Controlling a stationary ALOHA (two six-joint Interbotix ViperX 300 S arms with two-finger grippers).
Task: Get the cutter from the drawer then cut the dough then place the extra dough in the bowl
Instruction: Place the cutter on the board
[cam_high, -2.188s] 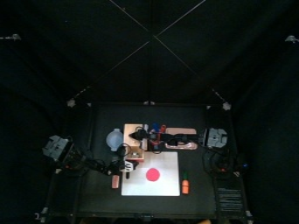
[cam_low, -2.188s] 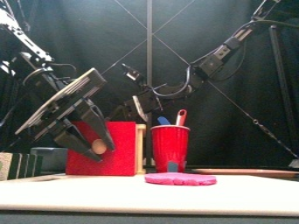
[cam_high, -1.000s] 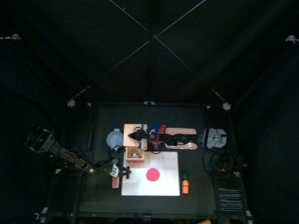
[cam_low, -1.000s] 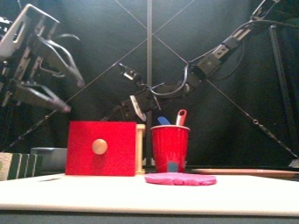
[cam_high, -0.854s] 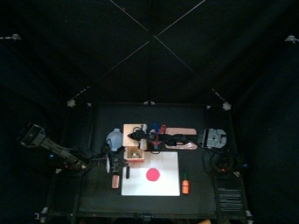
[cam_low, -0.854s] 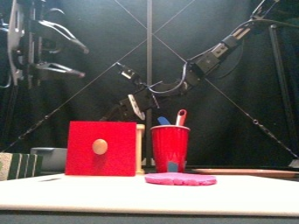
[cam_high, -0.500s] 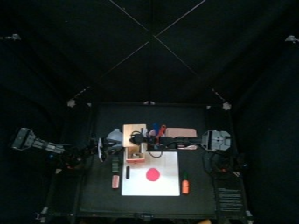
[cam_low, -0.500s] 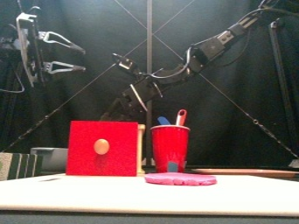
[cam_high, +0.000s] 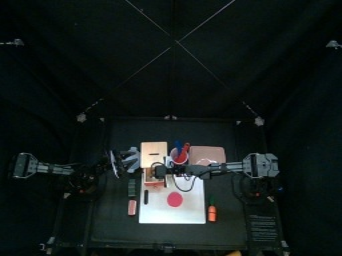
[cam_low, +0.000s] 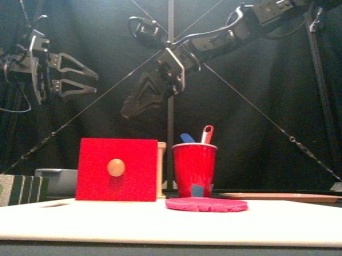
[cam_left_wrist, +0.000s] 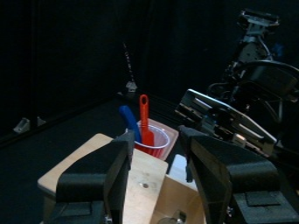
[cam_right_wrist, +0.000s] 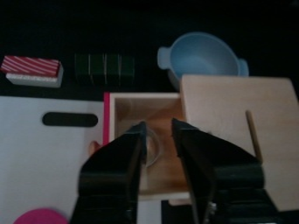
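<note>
The pale wooden box (cam_high: 163, 155) stands behind the white cutting board (cam_high: 191, 188), its red-fronted drawer (cam_right_wrist: 112, 144) pulled out. A round metal cutter (cam_right_wrist: 159, 150) lies inside the drawer. My right gripper (cam_right_wrist: 160, 131) hangs above the drawer with its jaws apart and nothing between them; in the front view the right gripper (cam_low: 138, 108) is well above the box. A flat red dough disc (cam_high: 175, 200) lies on the board. The blue-grey bowl (cam_right_wrist: 205, 54) sits left of the box. High at the left, my left gripper (cam_low: 87, 78) is open and empty.
A red cup (cam_low: 194, 168) with a blue and a red toy knife stands right of the box. A red striped toy (cam_right_wrist: 33, 68) and a dark green sushi roll (cam_right_wrist: 105, 63) lie left of the board. An orange toy (cam_high: 210, 213) rests just right of the board.
My right arm swung up from the top of the wooden box to above the open drawer and its jaws opened. The left arm drew back to the left, away from the drawer front.
</note>
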